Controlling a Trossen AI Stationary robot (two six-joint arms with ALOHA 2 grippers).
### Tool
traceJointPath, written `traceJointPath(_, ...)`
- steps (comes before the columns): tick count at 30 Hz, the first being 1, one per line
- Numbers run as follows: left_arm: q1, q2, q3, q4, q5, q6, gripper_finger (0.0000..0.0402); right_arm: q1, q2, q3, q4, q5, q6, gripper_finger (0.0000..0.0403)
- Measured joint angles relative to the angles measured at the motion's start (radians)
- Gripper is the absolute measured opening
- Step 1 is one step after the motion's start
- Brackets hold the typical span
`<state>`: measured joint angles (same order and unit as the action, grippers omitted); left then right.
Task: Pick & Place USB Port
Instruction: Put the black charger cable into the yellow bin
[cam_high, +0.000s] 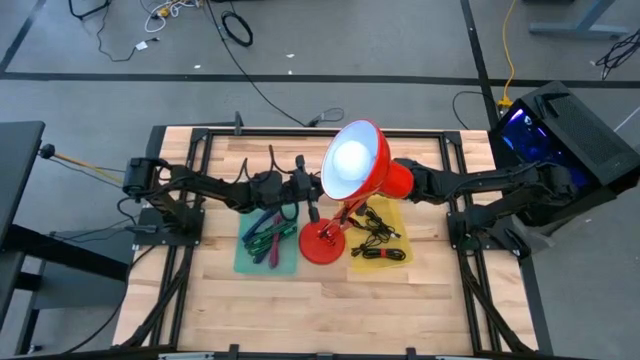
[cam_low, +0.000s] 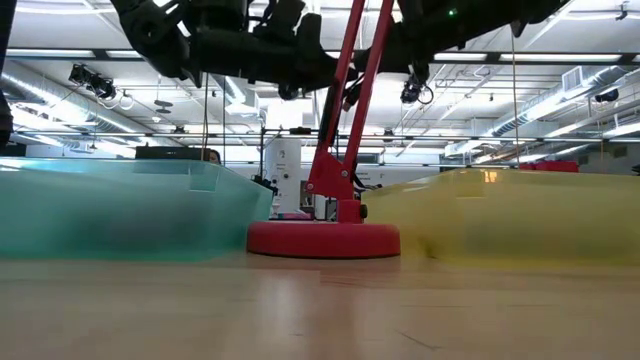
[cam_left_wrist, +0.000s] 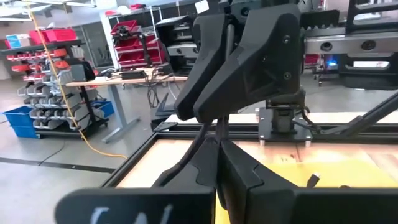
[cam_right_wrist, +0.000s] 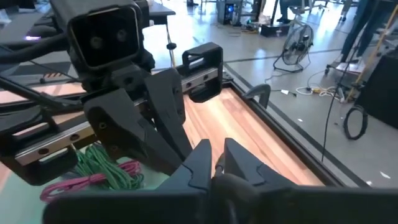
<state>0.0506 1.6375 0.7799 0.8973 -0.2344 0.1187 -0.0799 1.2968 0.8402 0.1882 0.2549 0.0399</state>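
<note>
The pale wooden plank table (cam_high: 420, 310) carries everything, and both dark arms reach in from its left and right edges to meet above the middle, towards the back edge. Right there looms the glossy red metal desk lamp (cam_high: 365, 165), its round base planted at the table's centre. Left of that base is the translucent green plastic tray (cam_high: 245, 262) with coiled green and pink cords (cam_high: 265, 240); right of it, the translucent yellow plastic tray (cam_high: 395, 212) holds the thin black USB cables (cam_high: 375, 235), loose and tangled. The left gripper (cam_left_wrist: 219, 152) hangs fingers pressed together, nose to nose with the right gripper (cam_right_wrist: 217, 158), whose fingers are drawn close. Whether a cable is pinched, I cannot tell. The danger is the crowding: a swing could clip the lamp's stem or shade, or the arms could knock together, and a slack cord could snag.
</note>
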Motion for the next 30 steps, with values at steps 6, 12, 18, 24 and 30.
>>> traceJointPath(6, 0.017, 0.000, 0.000, -0.017, 0.000, 0.000, 0.0020, -0.008, -0.001, 0.000, -0.030, -0.020, 0.003, 0.0020)
traceJointPath(12, 0.019, -0.004, -0.001, -0.024, -0.035, 0.012, 0.0053, -0.012, -0.034, -0.001, -0.177, 0.058, 0.021, 0.0020)
traceJointPath(18, 0.019, -0.004, -0.001, -0.079, -0.132, 0.059, 0.0060, -0.011, -0.098, -0.001, -0.359, 0.015, 0.115, 0.0020)
traceJointPath(24, 0.019, -0.056, -0.001, -0.309, -0.205, 0.083, 0.0061, 0.034, -0.150, -0.001, -0.655, -0.046, 0.297, 0.0020)
traceJointPath(30, 0.019, -0.182, -0.002, -0.603, -0.217, 0.076, 0.0061, 0.147, -0.151, -0.001, -0.737, -0.058, 0.452, 0.0020)
